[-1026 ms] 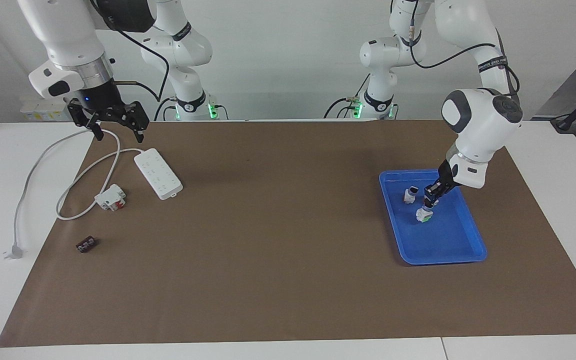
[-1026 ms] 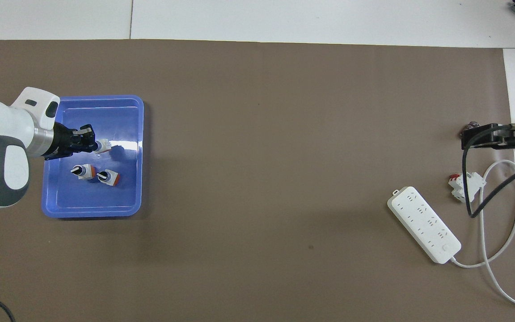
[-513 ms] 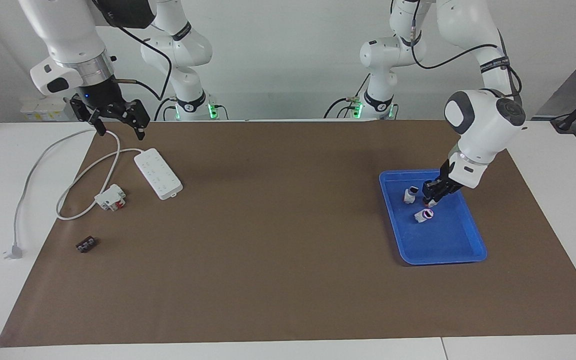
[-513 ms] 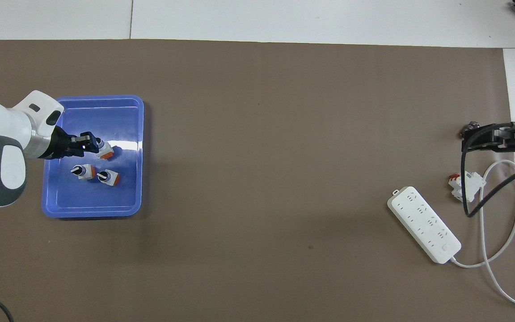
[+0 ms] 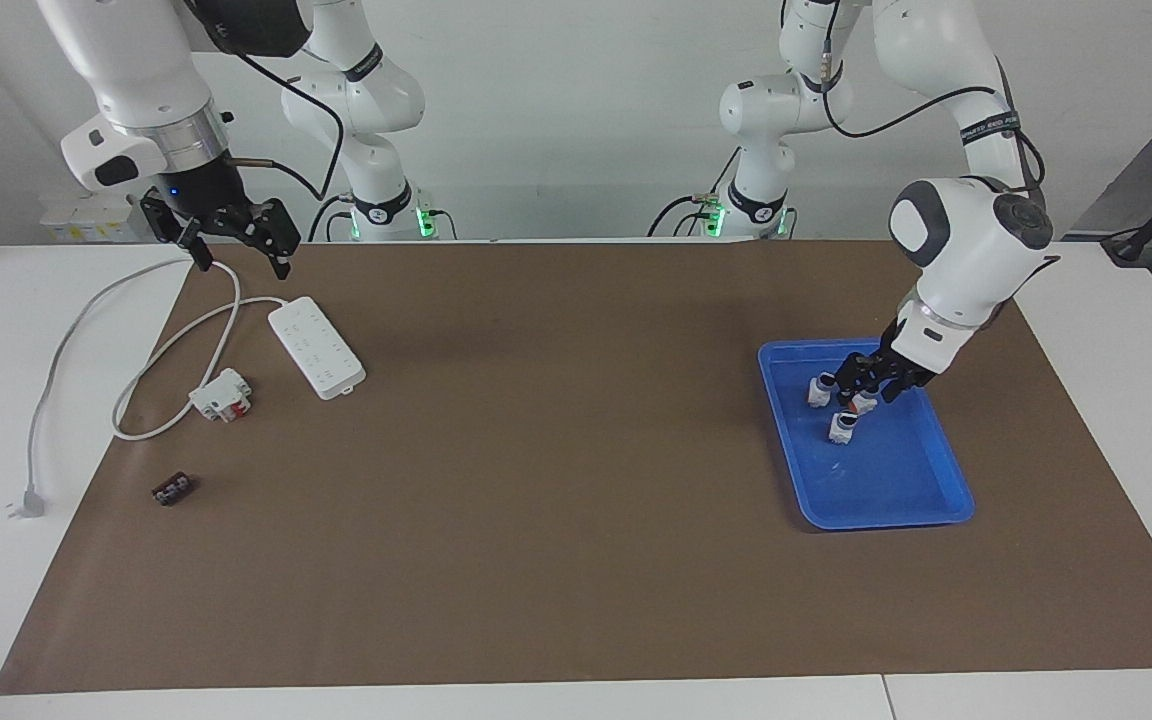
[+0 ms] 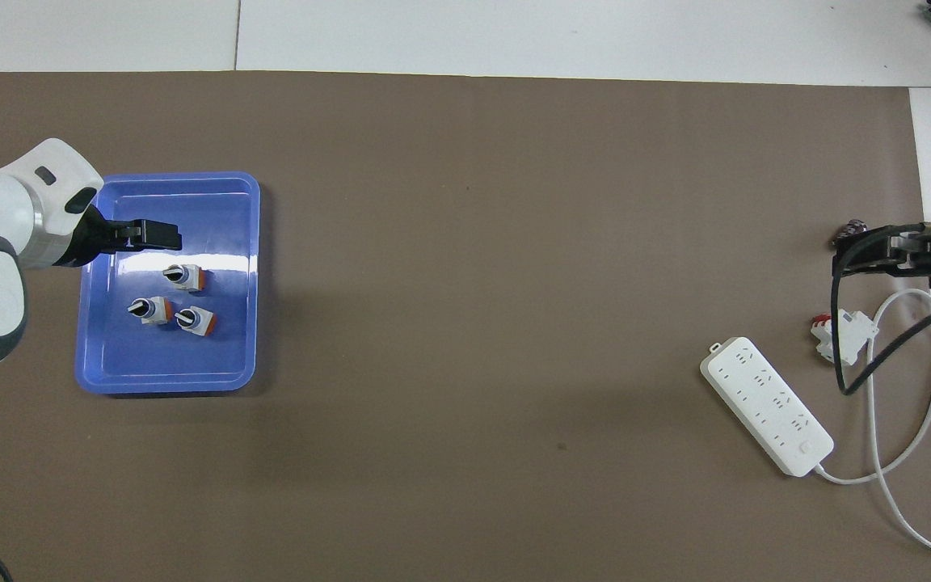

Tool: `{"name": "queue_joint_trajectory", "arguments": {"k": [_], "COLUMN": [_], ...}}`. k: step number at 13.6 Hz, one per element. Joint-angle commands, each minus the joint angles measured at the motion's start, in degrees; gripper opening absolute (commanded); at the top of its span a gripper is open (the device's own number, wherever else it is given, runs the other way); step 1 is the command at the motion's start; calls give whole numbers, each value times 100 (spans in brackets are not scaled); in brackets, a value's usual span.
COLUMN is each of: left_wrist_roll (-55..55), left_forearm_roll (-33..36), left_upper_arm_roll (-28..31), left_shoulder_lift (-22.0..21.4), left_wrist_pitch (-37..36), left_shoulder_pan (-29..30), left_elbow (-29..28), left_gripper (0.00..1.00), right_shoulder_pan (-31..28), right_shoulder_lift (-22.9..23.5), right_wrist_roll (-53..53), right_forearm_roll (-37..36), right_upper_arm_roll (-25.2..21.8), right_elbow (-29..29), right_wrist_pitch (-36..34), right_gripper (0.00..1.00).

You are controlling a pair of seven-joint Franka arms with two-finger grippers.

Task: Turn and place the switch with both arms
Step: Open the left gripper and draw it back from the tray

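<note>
Three switches, each white with an orange-red block and a black knob, sit in the blue tray [image 5: 901, 490] [image 6: 166, 364]. One switch [image 5: 842, 427] [image 6: 185, 276] stands alone, farthest from the robots. The other two [image 6: 150, 309] [image 6: 196, 321] sit side by side nearer the robots; both of them show in the facing view [image 5: 820, 390]. My left gripper [image 5: 863, 385] [image 6: 162, 236] is open and empty just above the tray, close to the lone switch but apart from it. My right gripper [image 5: 236, 245] [image 6: 841, 250] waits open, raised over the power strip's cord.
At the right arm's end lie a white power strip [image 5: 316, 347] [image 6: 766, 406] with a looping cord and plug [image 5: 26, 503], a white breaker with red levers [image 5: 221, 393] [image 6: 841, 333] and a small dark block [image 5: 172, 489]. Brown mat covers the table.
The left gripper held one switch by its knob end in the tray, then let go and drew back; that switch now rests free. The right gripper rose slightly.
</note>
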Motion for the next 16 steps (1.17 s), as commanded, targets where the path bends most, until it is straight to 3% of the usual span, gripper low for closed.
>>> {"name": "queue_joint_trajectory", "arguments": {"k": [1,5,8,10,16], "left_wrist_roll": [60,60,60,60,95], "left_forearm_roll": [114,229,237,246,730], "left_upper_arm_roll": [15,-11,-11,-2,-11], "left_shoulder_lift": [-408,-804,-665,-594,-567], "left_wrist_pitch": [-207,-627,-1847,-2289,-2984], "left_shoulder_pan": [-202,-449,-467,-467,-475], "left_elbow": [-18,270,1464,1923,2355], "left_gripper": [99,99,100,100,100], "right_shoulder_pan": [64,-145,-216,-216,-94], "right_shoulder_lift": [-47,-3,5,136,155], "right_wrist_roll": [-130,-263,-211,-202,17], "right_forearm_roll": [-167,-161,33,139,261], "right_upper_arm_roll": [11,2,-24,-42,-50], "right_elbow": [37,152,169,545,600], "right_wrist_pitch": [-5,-102,-224,-628,-876], "right_gripper": [100,100,100,100,100]}}
